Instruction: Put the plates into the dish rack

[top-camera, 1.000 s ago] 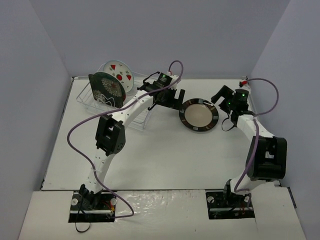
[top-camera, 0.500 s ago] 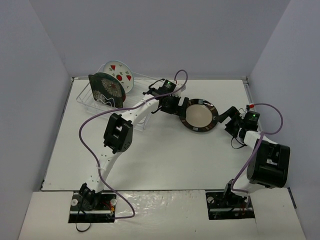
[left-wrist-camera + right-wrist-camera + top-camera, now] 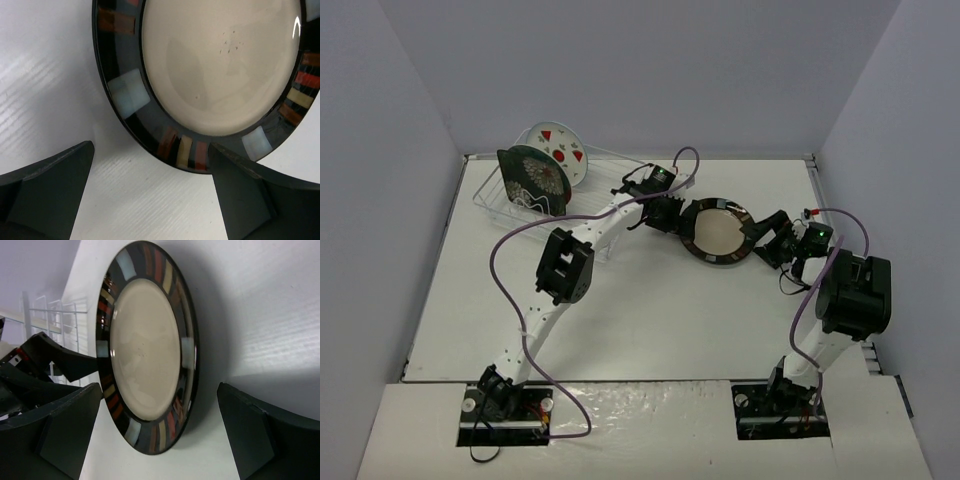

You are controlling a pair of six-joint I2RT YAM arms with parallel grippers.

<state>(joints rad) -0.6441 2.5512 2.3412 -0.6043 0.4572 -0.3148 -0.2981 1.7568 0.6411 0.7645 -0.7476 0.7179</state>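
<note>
White fruit plate [image 3: 560, 150] & black floral plate [image 3: 533, 181] are standing in dish rack [image 3: 486, 201]; dark-rimmed plate [image 3: 718, 232] is lying unracked on table [image 3: 640, 330] betw. left gripper [image 3: 668, 220] & right gripper [image 3: 765, 240], both gaping wide, empty.

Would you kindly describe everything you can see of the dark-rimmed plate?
The plate is round and glossy, like glazed ceramic: a beige centre with tiny specks, ringed by a black rim bearing red, cream and pale blue blocks. It lies flat, face up, on the white table, right of the rack and not yet in it. The open left gripper and right gripper flank it; whether any finger touches the rim is unclear.
</note>
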